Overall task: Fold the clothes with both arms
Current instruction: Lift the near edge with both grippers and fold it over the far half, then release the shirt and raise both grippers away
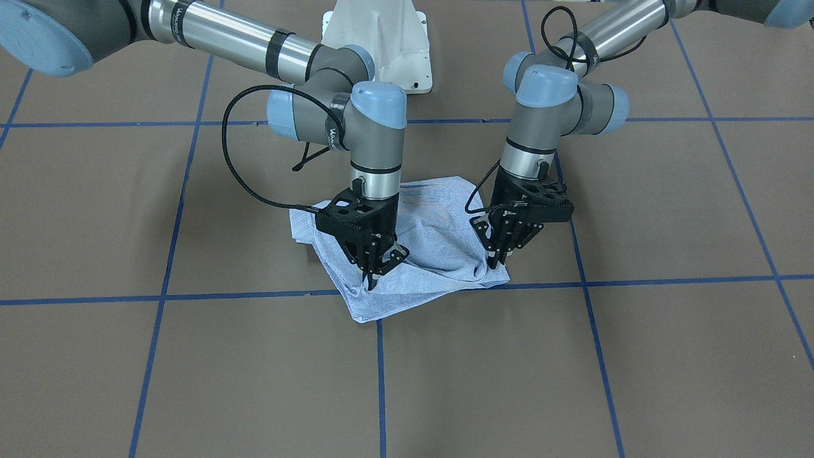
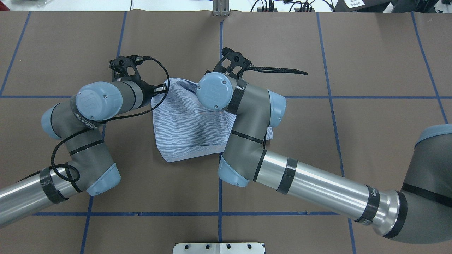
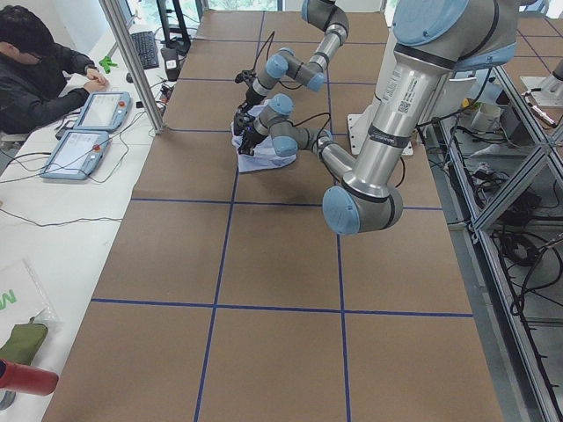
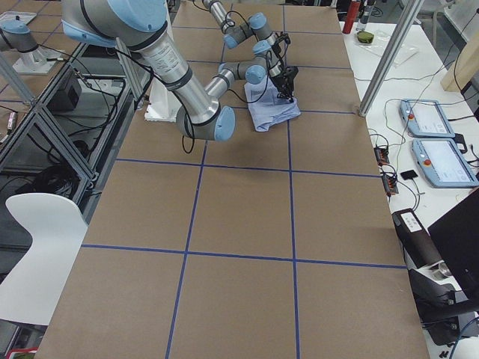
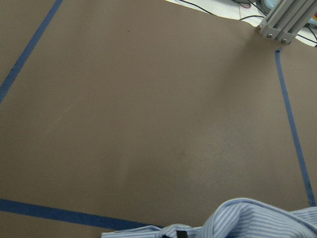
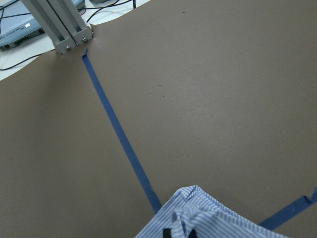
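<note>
The blue-and-white striped shirt (image 1: pixel 439 251) is seen lying crumpled near the middle of the brown table (image 1: pixel 668 381), over a crossing of blue tape lines (image 1: pixel 191 298). Its edge farthest from the robot is pinched in two places: one corner is held in the closed jaws of the left gripper (image 1: pixel 499 259), and a fold is clamped by the right gripper (image 1: pixel 375 277), closed on the cloth

2 silver-grey arms (image 1: pixel 222 39), light-blue joint caps (image 1: pixel 379 104).

The striped blue-white shirt (image 1: pixel 439 248) lies rumpled and half folded beneath both grippers. The left gripper (image 1: pixel 501 257) pinches one corner and the right gripper (image 1: pixel 375 280) another.
</note>
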Controlling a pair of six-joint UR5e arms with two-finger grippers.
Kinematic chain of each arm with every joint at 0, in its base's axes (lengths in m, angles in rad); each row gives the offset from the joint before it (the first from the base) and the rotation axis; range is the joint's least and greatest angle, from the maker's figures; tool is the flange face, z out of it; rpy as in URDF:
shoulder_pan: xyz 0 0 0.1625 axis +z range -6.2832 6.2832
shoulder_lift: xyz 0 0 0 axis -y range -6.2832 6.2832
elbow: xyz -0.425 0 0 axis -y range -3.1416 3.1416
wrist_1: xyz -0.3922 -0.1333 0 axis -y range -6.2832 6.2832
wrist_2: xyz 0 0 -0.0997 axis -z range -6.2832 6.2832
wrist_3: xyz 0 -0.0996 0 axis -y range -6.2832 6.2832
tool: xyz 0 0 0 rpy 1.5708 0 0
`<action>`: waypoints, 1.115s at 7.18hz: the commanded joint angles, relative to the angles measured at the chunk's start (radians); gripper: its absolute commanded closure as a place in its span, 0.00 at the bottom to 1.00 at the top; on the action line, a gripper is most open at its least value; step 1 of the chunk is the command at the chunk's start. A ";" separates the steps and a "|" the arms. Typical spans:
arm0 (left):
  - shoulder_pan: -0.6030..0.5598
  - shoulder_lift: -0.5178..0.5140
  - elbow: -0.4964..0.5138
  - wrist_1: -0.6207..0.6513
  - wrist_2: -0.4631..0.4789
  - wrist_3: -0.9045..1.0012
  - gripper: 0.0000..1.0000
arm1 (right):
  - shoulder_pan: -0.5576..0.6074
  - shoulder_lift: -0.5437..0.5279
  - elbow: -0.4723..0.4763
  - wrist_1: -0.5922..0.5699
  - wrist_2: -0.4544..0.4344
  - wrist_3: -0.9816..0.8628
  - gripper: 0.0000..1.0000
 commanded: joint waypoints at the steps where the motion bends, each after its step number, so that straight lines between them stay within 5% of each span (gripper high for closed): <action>1: -0.029 0.000 -0.002 -0.011 -0.047 0.127 0.00 | 0.050 0.046 -0.012 -0.012 0.125 -0.089 0.00; 4: -0.193 0.044 -0.087 0.051 -0.283 0.485 0.00 | 0.198 0.056 0.066 -0.174 0.367 -0.308 0.00; 8: -0.508 0.190 -0.253 0.251 -0.546 0.980 0.00 | 0.478 -0.346 0.575 -0.398 0.674 -0.833 0.00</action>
